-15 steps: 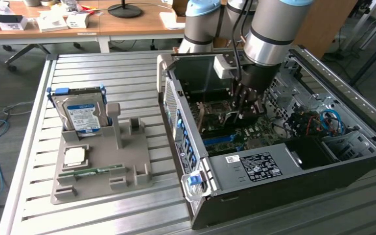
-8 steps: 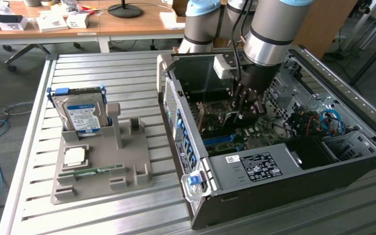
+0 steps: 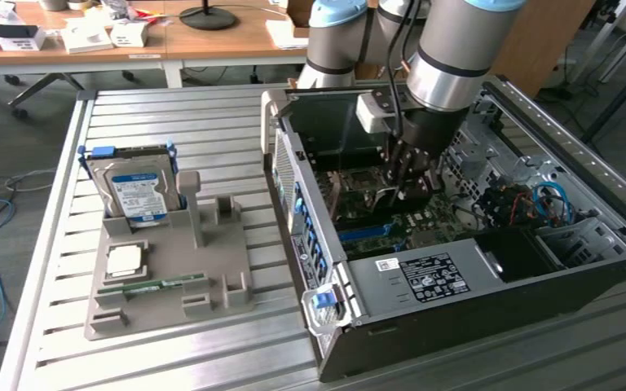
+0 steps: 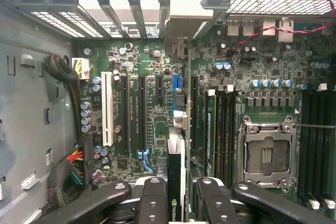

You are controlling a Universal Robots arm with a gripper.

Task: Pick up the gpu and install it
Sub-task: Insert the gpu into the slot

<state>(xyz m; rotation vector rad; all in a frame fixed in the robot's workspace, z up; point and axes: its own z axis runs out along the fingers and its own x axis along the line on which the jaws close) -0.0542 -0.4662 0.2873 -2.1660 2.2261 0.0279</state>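
Observation:
The gpu (image 4: 177, 174) is a thin dark card seen edge-on, with a green logo on its edge. It stands over the green motherboard (image 4: 142, 103), lined up along the long black slots. Its pale metal end bracket (image 4: 181, 14) reaches the rear slot openings of the case. My gripper (image 4: 177, 203) is shut on the card, with one black finger (image 4: 152, 198) on each side. In the exterior view my gripper (image 3: 406, 175) reaches down into the open computer case (image 3: 433, 277). I cannot tell whether the card sits in a slot.
A CPU socket (image 4: 268, 153), a white slot (image 4: 107, 108) and a cable bundle (image 4: 68, 177) lie around the card. On the slatted table, a grey holder (image 3: 172, 269) carries a silver hard drive (image 3: 134, 187), a small chip (image 3: 126, 259) and a green memory stick (image 3: 160, 285).

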